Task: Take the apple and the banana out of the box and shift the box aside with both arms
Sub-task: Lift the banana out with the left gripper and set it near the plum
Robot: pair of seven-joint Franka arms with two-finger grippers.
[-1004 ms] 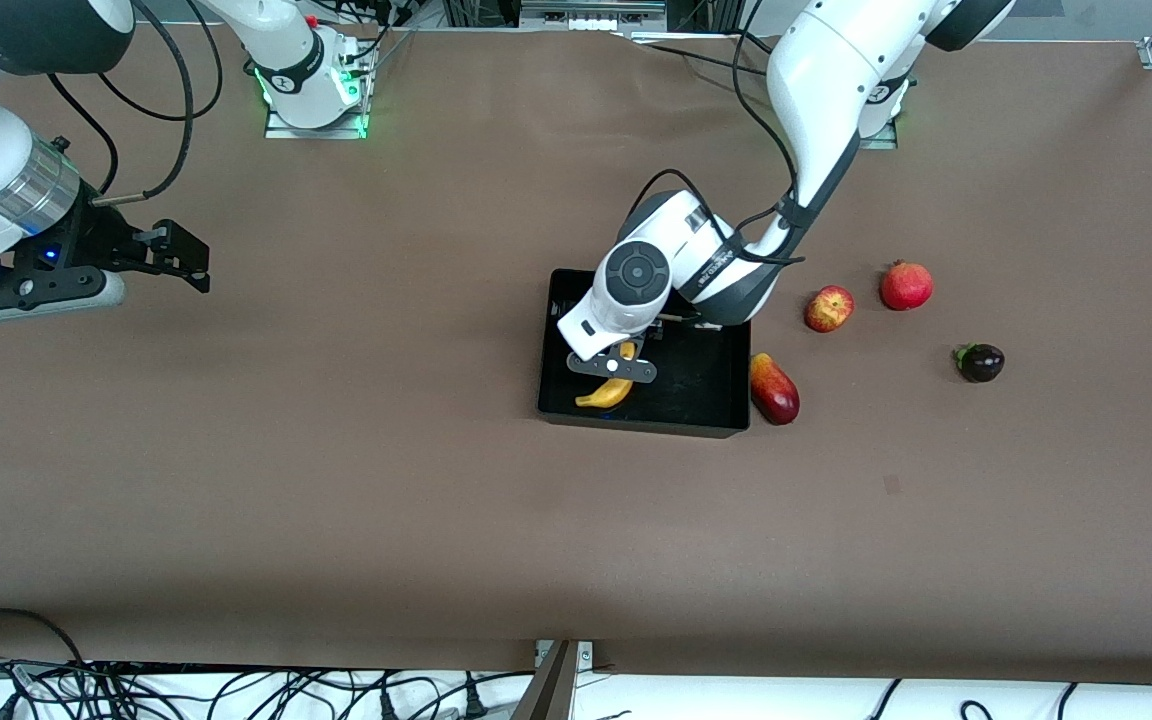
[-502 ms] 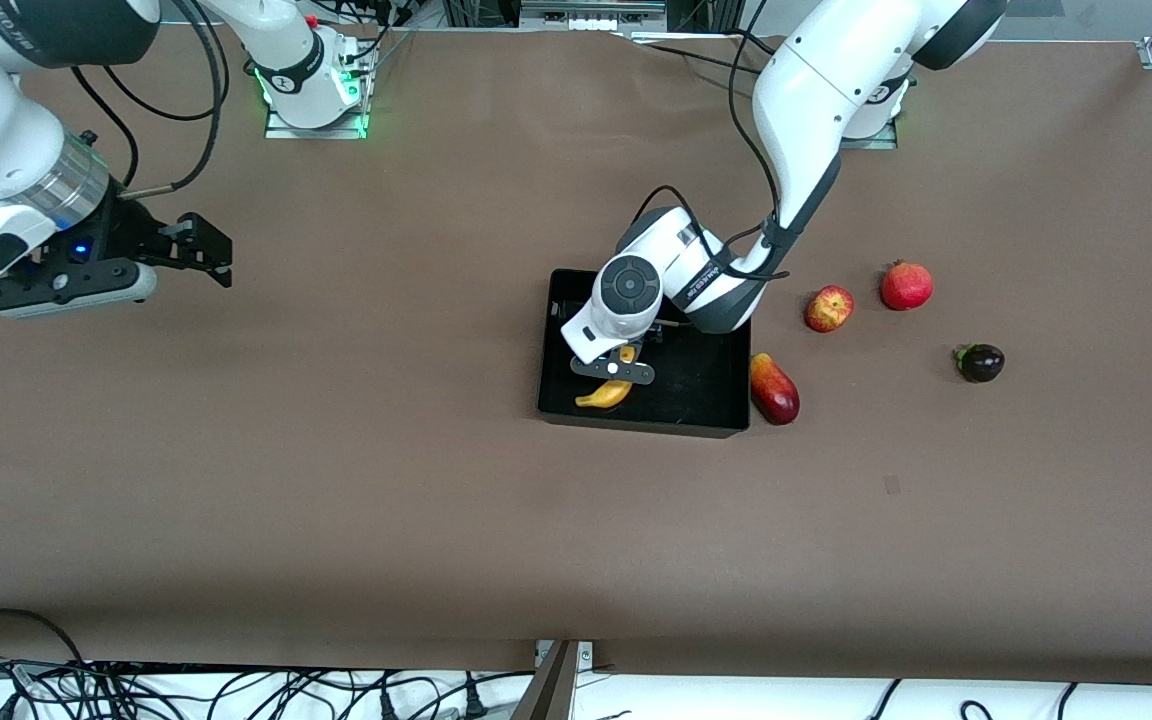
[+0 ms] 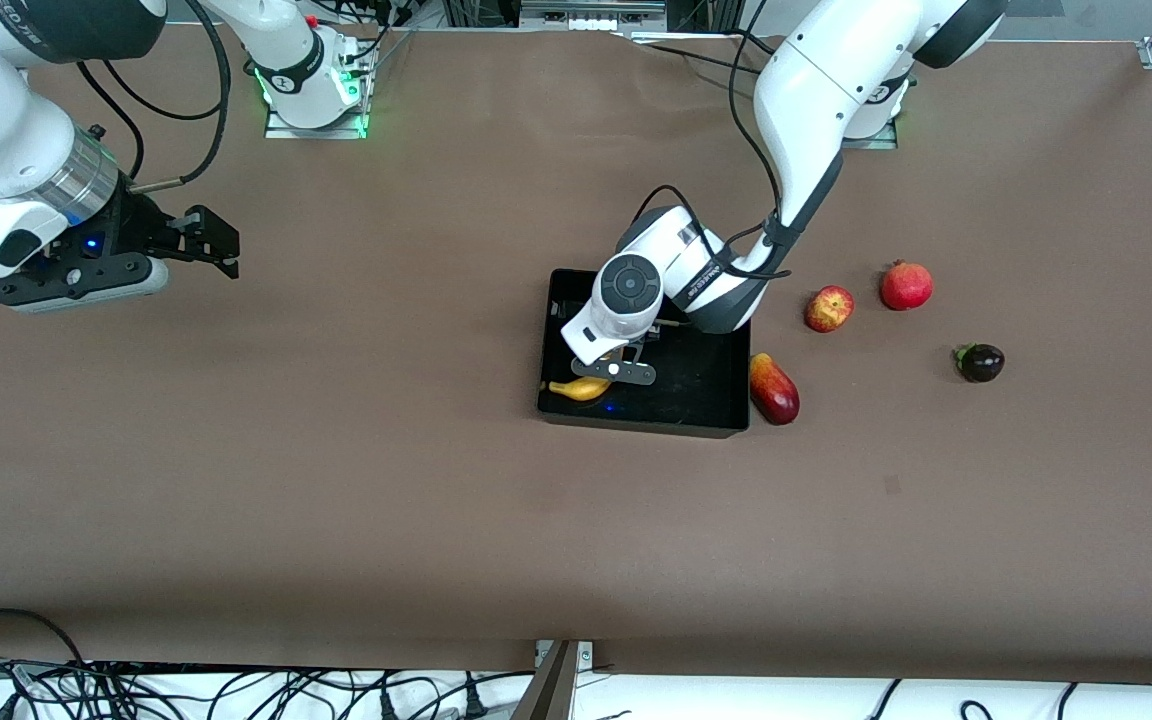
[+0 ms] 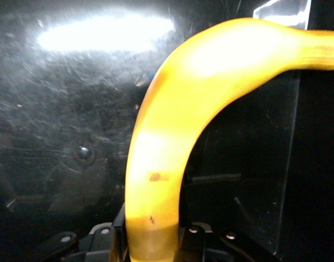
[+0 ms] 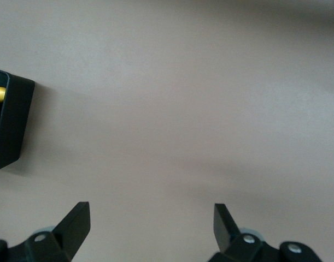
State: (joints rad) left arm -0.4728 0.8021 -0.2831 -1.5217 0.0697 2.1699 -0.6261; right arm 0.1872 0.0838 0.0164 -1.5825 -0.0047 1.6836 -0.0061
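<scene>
The yellow banana (image 3: pixel 579 388) lies in the black box (image 3: pixel 708 384), in the corner toward the right arm's end and nearest the front camera. My left gripper (image 3: pixel 615 371) is down inside the box, shut on the banana's end. In the left wrist view the banana (image 4: pixel 172 136) rises from between the jaws of the left gripper (image 4: pixel 153 243) over the glossy box floor (image 4: pixel 68 109). The apple (image 3: pixel 829 308) sits on the table beside the box, toward the left arm's end. My right gripper (image 3: pixel 219 243) hangs open and empty over bare table; the right wrist view shows this right gripper (image 5: pixel 150 218) and a box corner (image 5: pixel 13 120).
A red-orange mango (image 3: pixel 774 389) lies against the box's wall at the left arm's end. A red pomegranate (image 3: pixel 906 285) and a small dark fruit (image 3: pixel 980 362) sit farther toward that end. Brown table surface spreads between the box and the right gripper.
The left gripper has shut on the banana, and the banana has swung toward the box wall at the right arm's end. The right gripper has drifted a little toward the box.
</scene>
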